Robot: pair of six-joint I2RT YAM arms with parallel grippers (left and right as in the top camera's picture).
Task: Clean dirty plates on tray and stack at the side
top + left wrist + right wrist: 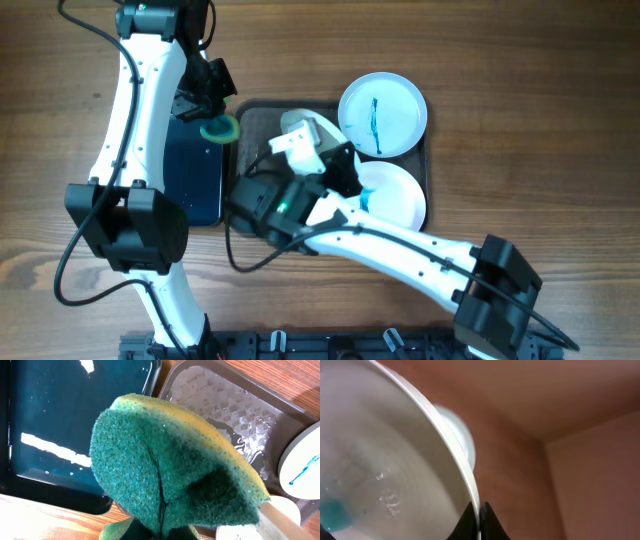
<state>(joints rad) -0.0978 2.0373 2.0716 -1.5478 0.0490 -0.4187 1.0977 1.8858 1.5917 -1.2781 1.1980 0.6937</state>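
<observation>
My left gripper (212, 118) is shut on a green and yellow sponge (175, 470), held over the gap between the black tray and the grey-brown tray (258, 118). My right gripper (480, 522) is shut on the rim of a white plate (395, 475). That plate is tilted up over the tray's left half (305, 130) and has the sponge showing low in its bowl. A second plate (382, 113) with a blue smear lies flat at the tray's far right. A third plate (398, 195) lies at the near right, partly hidden by my right arm.
A glossy black tray (195, 175) holding water lies left of the grey-brown tray, and also shows in the left wrist view (65, 420). The grey-brown tray floor (225, 405) is wet. Bare wooden table surrounds both trays.
</observation>
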